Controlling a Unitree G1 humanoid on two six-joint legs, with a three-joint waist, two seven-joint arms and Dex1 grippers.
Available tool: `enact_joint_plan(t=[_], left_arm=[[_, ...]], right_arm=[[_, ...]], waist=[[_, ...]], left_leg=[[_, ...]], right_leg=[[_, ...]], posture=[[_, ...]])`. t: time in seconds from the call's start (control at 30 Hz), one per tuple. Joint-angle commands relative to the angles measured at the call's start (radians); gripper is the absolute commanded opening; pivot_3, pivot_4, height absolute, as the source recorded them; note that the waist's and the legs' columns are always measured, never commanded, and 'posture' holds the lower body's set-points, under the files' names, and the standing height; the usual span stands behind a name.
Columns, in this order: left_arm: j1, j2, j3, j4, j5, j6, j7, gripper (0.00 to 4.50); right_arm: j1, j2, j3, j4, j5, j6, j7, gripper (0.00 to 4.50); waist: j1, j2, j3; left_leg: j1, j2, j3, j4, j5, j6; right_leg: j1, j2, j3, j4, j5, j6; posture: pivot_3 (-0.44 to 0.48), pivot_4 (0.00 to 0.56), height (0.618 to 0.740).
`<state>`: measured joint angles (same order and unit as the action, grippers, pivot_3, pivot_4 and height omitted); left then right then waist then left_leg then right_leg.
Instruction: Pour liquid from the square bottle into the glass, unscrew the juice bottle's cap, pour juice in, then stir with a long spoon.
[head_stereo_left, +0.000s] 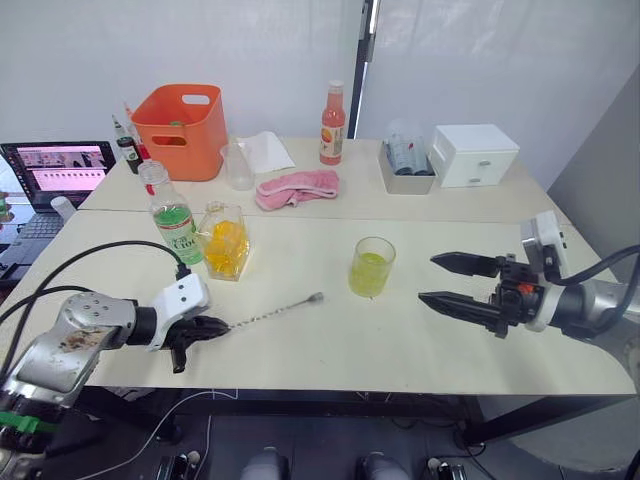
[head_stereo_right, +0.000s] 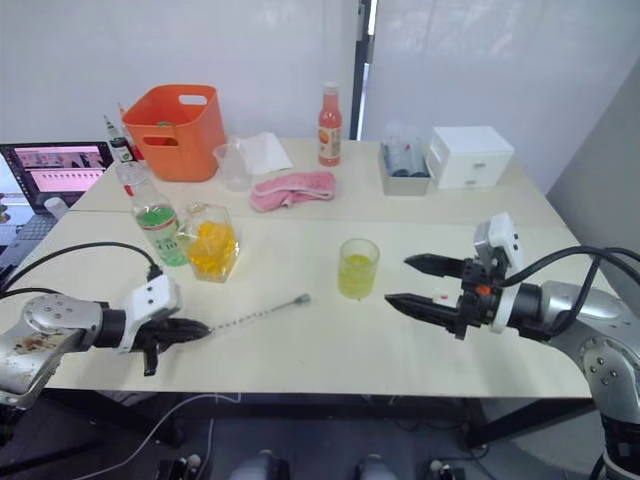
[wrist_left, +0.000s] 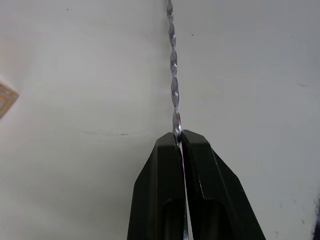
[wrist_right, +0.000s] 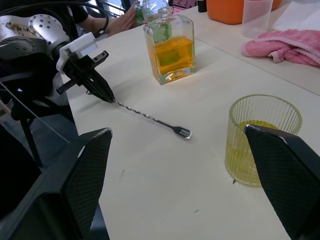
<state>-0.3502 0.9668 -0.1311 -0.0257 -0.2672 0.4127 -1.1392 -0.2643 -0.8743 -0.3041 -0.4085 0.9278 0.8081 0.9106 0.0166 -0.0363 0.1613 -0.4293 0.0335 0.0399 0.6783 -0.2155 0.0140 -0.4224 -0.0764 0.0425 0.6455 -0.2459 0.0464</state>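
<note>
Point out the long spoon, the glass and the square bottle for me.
long spoon (head_stereo_left: 275, 312), left eye view, on the middle of its twisted stem.
glass (head_stereo_left: 372, 268), left eye view, on its side wall.
square bottle (wrist_right: 171, 47), right wrist view, on its front face.

The long spoon (head_stereo_left: 272, 312) is held in the left gripper, bowl end toward the ribbed glass (head_stereo_left: 372, 266) of yellow-green juice. The square bottle (head_stereo_left: 224, 241), part-full of orange liquid, stands beside the capless juice bottle (head_stereo_left: 172, 215).

We see a pale table (head_stereo_left: 330, 340), the long spoon (head_stereo_left: 272, 311) held in the left gripper (head_stereo_left: 222, 324), pointing towards the glass (head_stereo_left: 372, 266), which stands just ahead of the right gripper (head_stereo_left: 438, 281), the square bottle (head_stereo_left: 224, 240) and juice bottle (head_stereo_left: 172, 217) beyond the left gripper.
</note>
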Motion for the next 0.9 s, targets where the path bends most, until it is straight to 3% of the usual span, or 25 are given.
enact_joint_plan(t=[0.03,0.23,0.27,0.53,0.83,0.9], left_arm=[[-0.049,-0.022,-0.039,0.033,0.051,-0.029,-0.022,0.01],[-0.079,-0.028,-0.073,0.076,0.064,-0.030,-0.113,0.01],[-0.092,-0.032,-0.067,0.085,0.058,-0.027,-0.125,0.69],[-0.169,-0.033,-0.071,0.112,0.086,-0.018,-0.163,3.28],[-0.151,-0.080,-0.138,0.155,0.187,-0.090,-0.135,3.28],[-0.149,-0.088,-0.145,0.166,0.202,-0.104,-0.135,2.74]], right_arm=[[-0.006,-0.001,-0.033,-0.043,0.031,0.002,-0.022,4.50],[0.014,0.006,-0.046,-0.063,0.046,0.003,-0.074,4.50],[0.019,0.006,-0.046,-0.066,0.049,0.002,-0.078,4.50],[0.037,0.020,-0.043,-0.086,0.061,0.000,-0.117,4.50],[0.043,0.018,-0.053,-0.102,0.078,0.009,-0.143,4.50],[0.044,0.015,-0.054,-0.104,0.081,0.009,-0.147,4.50]], waist=[[-0.004,0.000,0.000],[-0.014,0.000,0.000],[-0.014,0.000,0.000],[-0.009,0.000,0.000],[-0.007,0.000,0.000],[-0.005,0.000,0.000]], left_leg=[[-0.001,0.000,0.000,0.000,0.000,0.000],[-0.001,0.000,0.000,-0.001,0.000,0.001],[-0.001,0.000,0.000,-0.001,0.000,0.001],[-0.001,0.000,0.000,0.001,0.000,0.001],[-0.001,0.000,0.000,0.000,0.000,0.001],[0.000,0.000,0.000,0.001,0.000,0.001]], right_leg=[[-0.001,0.000,0.000,0.000,0.000,0.000],[-0.001,0.001,0.000,0.001,0.000,0.001],[-0.001,0.001,0.000,0.001,0.000,0.001],[-0.001,0.001,0.000,0.001,0.000,0.001],[0.000,0.001,0.000,0.001,0.000,0.001],[0.001,0.001,0.000,0.001,0.000,0.001]], posture=[[0.000,0.150,0.715],[0.000,0.150,0.715],[0.000,0.150,0.715],[0.000,0.150,0.715],[0.000,0.150,0.715],[0.000,0.150,0.715]])
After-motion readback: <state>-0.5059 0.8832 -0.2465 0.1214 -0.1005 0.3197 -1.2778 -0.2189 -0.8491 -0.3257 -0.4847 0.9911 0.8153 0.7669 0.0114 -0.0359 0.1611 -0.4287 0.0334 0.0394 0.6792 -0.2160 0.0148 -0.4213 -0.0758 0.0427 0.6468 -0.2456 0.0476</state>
